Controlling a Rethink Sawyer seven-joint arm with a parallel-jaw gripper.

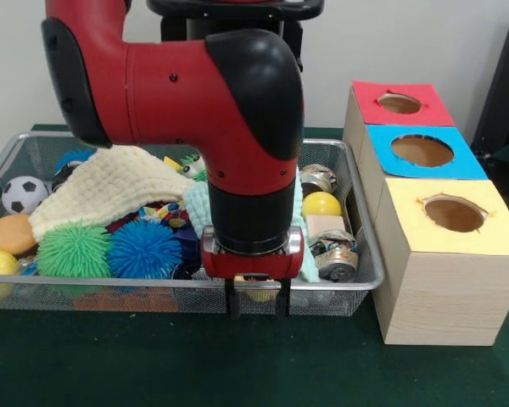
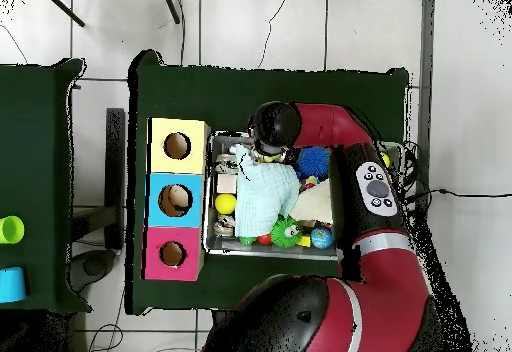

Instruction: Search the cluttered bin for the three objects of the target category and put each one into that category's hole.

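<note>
The silver wire-mesh bin sits on the green table, full of toys; it also shows in the overhead view. My gripper hangs at the bin's near rim, right of centre, with its fingers apart. A pale yellow thing shows between them behind the mesh; I cannot tell what it is. I cannot make out any plush duck or monkey. The round hole in the red panel is at the far end of the wooden box row, also seen from overhead. The arm hides the bin's middle.
Blue-topped hole and yellow-topped hole stand right of the bin. In the bin lie a cream cloth, green spiky ball, blue spiky ball, soccer ball, yellow ball and cans.
</note>
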